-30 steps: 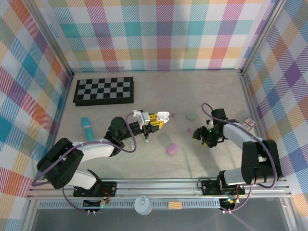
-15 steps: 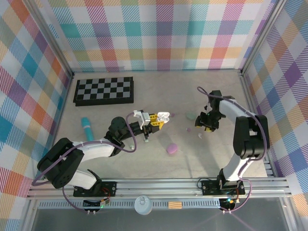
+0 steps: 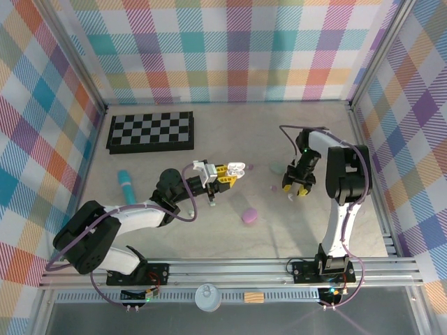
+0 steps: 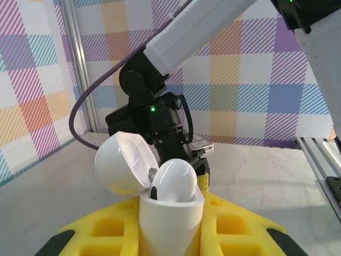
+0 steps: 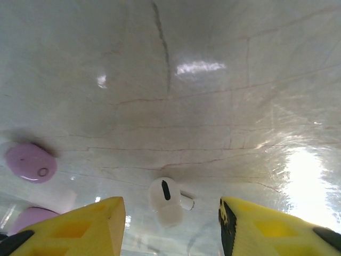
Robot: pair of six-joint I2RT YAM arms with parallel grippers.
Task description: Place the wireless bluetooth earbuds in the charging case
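Right wrist view: white earbud [image 5: 165, 198] is now straddled by the unclenched right end effector [image 5: 169, 214], pickup set up for the left-clamped charging case [image 4: 171, 218].

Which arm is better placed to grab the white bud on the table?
Right, likely: the right tool hangs open over the bud, a finger each side. The left tool is shut on the open case.

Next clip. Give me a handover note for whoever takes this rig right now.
Left end effector: shut on the white pebble-shaped charging case, lid up; one white bud appears seated in it.
Right end effector: open, straddling a loose white earbud on the table, not touching it.
A small purple earbud lies nearby.
Left to do: grasp the white earbud and insert it.
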